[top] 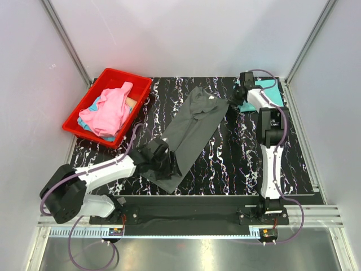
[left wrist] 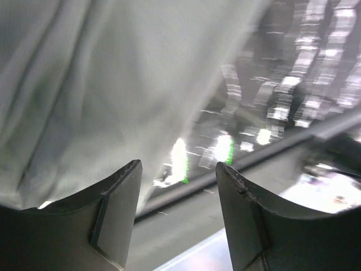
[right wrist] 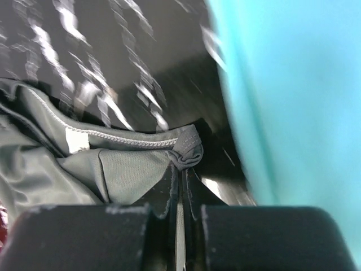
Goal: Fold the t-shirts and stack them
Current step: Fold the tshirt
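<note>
1. The charcoal t-shirt (top: 194,127) is laid out as a long, rumpled strip slanting across the surface (top: 237,164), from the far middle to the near left.
2. Its far end is pinched by the right tool (right wrist: 179,169), which is closed on a stitched edge of the cloth, just beside the teal t-shirt (right wrist: 293,84) at the far right corner.
3. The left tool (left wrist: 177,186) is held open over the near end of the strip; nothing is gripped between its fingers.
4. The pink t-shirt (top: 115,107) and the light blue t-shirt (top: 89,121) are heaped in the red bin (top: 131,76) at the far left.
5. The cloth is judged light, limp and easily creased: no shape is likely to be kept once it is lifted, and sag is to be expected between two holds.
6. A hold is best taken on a seamed edge or corner, where the doubled cloth is thicker and less likely to slip; all the layers at that spot should be caught together.
</note>
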